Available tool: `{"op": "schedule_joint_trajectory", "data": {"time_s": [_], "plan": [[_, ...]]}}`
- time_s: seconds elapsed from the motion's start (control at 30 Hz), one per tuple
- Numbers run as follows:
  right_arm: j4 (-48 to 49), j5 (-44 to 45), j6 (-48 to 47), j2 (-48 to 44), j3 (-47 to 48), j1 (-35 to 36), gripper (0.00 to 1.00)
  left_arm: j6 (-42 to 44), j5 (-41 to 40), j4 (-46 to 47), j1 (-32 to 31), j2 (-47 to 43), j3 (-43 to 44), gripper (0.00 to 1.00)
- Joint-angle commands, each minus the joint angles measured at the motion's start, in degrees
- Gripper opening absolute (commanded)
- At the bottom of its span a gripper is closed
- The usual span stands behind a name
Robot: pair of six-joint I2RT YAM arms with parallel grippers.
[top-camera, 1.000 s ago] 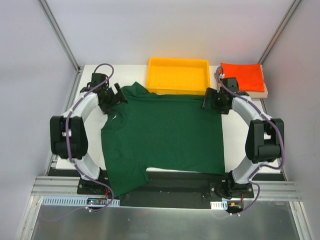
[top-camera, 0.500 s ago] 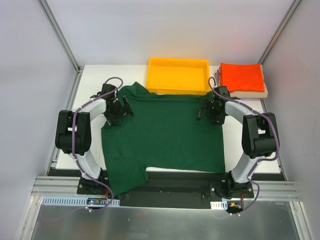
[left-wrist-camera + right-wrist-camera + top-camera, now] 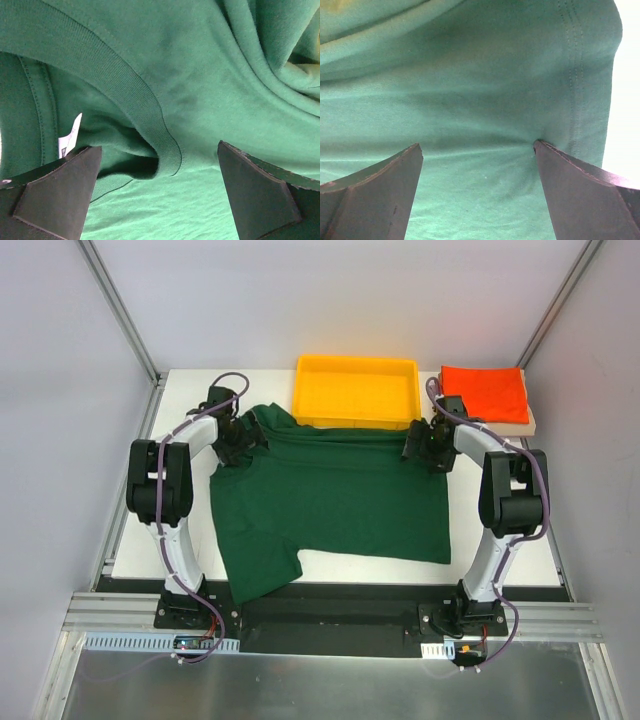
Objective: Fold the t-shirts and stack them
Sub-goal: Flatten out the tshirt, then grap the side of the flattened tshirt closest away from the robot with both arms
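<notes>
The large dark green t-shirt [image 3: 330, 500] lies spread on the white table, its far edge bunched in folds by the yellow tray. My left gripper [image 3: 240, 436] is open at the shirt's far left, over the ribbed collar [image 3: 145, 115] and the white label [image 3: 70, 135]; its fingers straddle the cloth [image 3: 157, 145]. My right gripper [image 3: 425, 443] is open at the far right corner, its fingertips pressed down on the cloth [image 3: 476, 144] near the stitched edge [image 3: 575, 75]. A folded orange-red t-shirt [image 3: 485, 392] lies at the far right on a tan layer [image 3: 531, 425].
The yellow plastic tray [image 3: 356, 363] stands at the far middle, just behind the shirt's bunched edge. The lower left sleeve [image 3: 262, 580] reaches over the table's near edge onto the black base rail [image 3: 340, 605]. Metal frame posts rise at both far corners.
Both grippers moved toward the far edge. The green shirt slid away from the near edge with them and its far edge bunched up by the tray.
</notes>
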Motion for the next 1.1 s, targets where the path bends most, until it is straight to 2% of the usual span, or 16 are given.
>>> {"op": "schedule_joint_trajectory", "data": {"time_s": [0.0, 0.13, 0.27, 0.33, 0.43, 0.63, 0.8, 0.97, 1.07], "plan": [[-1.8, -0.4, -1.3, -4.8, -0.4, -0.5, 0.96, 2.3, 0.3, -1.8, 0.1, -4.8, -0.8, 0.99], [-0.6, 0.7, -0.8, -16.0, -8.7, -0.4, 0.96, 0.4, -1.9, -2.0, -2.5, -16.8, -11.2, 0.99], [2.3, 1.4, 0.6, -30.5, -21.7, -0.4, 0.96, -4.5, -7.4, -5.0, -9.1, -32.0, -24.1, 0.99], [2.7, 1.9, 0.8, -35.3, -27.2, -0.6, 0.96, -7.2, -11.1, -9.7, -13.5, -38.2, -29.1, 0.99], [1.7, 1.3, 0.4, -39.9, -30.4, -0.8, 0.96, -12.7, -15.8, -20.0, -19.7, -46.8, -35.1, 0.99], [0.6, 3.5, -0.3, -41.7, -30.5, -0.9, 0.96, -28.9, -19.3, -38.6, -33.7, -60.7, -42.1, 0.94], [0.3, 2.9, -0.4, -39.6, -30.0, -1.1, 0.96, -36.6, -17.3, -44.3, -38.9, -62.9, -46.1, 0.78], [-0.2, 3.6, -0.6, -38.4, -29.6, -1.0, 0.96, -36.4, -13.2, -40.2, -40.1, -60.8, -48.0, 0.58], [-0.4, 4.2, -0.6, -38.0, -29.5, -0.9, 0.96, -35.5, -12.6, -39.4, -40.4, -59.9, -48.7, 0.5]]}}
